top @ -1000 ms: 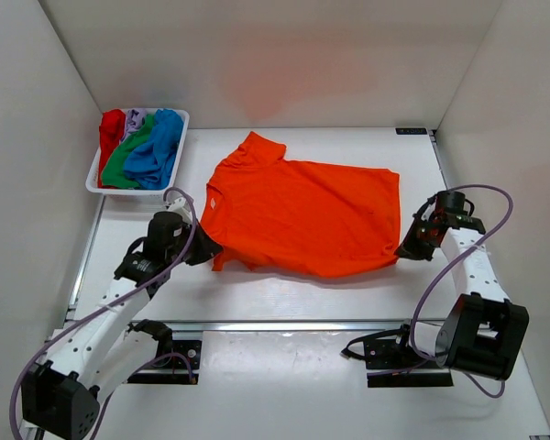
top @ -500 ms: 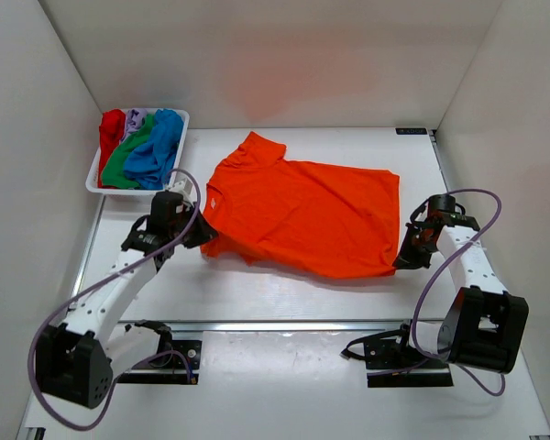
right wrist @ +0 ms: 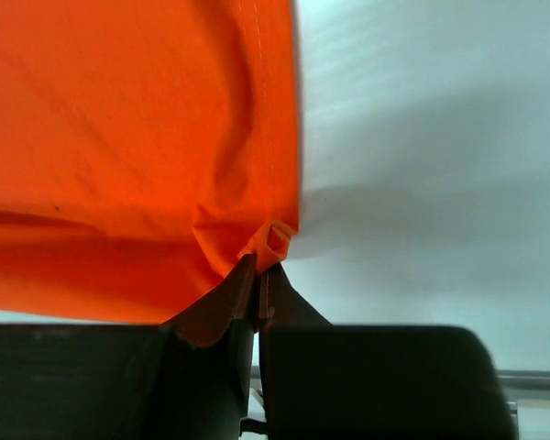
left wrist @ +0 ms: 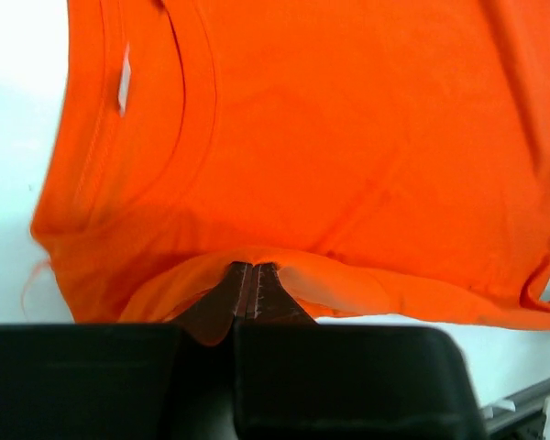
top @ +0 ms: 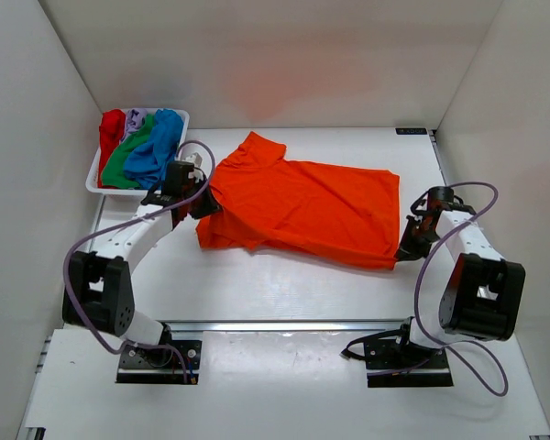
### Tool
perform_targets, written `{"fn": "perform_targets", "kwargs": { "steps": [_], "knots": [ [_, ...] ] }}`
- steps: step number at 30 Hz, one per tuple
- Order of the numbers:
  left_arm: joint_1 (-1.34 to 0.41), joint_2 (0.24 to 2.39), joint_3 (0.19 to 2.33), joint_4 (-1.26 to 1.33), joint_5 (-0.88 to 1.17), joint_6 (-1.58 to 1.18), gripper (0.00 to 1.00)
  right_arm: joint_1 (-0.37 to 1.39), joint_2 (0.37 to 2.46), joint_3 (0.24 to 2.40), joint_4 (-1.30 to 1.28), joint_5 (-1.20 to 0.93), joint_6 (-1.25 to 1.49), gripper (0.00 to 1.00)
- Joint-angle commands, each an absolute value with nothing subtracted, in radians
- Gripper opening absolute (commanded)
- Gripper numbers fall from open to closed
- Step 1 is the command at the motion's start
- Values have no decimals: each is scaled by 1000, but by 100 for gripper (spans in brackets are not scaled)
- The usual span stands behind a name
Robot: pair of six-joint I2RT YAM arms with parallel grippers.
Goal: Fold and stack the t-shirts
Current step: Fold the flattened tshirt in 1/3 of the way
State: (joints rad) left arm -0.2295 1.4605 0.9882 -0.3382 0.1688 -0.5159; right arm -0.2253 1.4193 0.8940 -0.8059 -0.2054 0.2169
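The orange t-shirt [top: 302,209] lies spread across the middle of the table, its near edge folded under and lifted. My left gripper [top: 204,203] is shut on the shirt's left side near the collar; in the left wrist view the cloth [left wrist: 330,147] drapes over my closed fingertips [left wrist: 255,275]. My right gripper [top: 406,249] is shut on the shirt's near right corner; the right wrist view shows the bunched hem corner [right wrist: 273,240] pinched between my fingers. Red, green, blue and lilac t-shirts [top: 142,147] lie crumpled in the tray.
The white plastic tray [top: 93,181] stands at the back left by the left wall. White walls close in the table at left, back and right. A metal rail [top: 284,324] runs along the near edge by the arm bases.
The left gripper has carried the shirt's near edge away from the bases. The left gripper moved far toward the collar; the right hardly moved. The shirt's near edge now overlaps itself.
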Motion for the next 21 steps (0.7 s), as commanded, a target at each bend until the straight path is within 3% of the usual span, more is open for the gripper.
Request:
{"fn": "perform_targets", "kwargs": {
  "steps": [1, 13, 15, 16, 17, 19, 21],
  "knots": [
    [-210, 1479, 1063, -301, 163, -485, 0, -235, 1456, 966, -753, -195, 210, 0],
    [-209, 1663, 1209, -290, 166, -466, 0, -221, 1623, 1101, -712, -184, 218, 0],
    [-203, 1696, 1242, -287, 161, -466, 1, -232, 1644, 1137, -697, -187, 227, 6],
    [-196, 1713, 1270, -288, 164, -474, 10, -241, 1657, 1155, -690, -186, 235, 13],
    [-184, 1729, 1291, -298, 169, -468, 31, -251, 1669, 1178, -678, -189, 238, 19],
    [-170, 1758, 1351, -317, 192, -482, 51, -271, 1663, 1193, -657, -189, 262, 37],
    [-152, 1756, 1365, -331, 192, -474, 55, -272, 1629, 1193, -641, -175, 271, 44]
  ]
}}
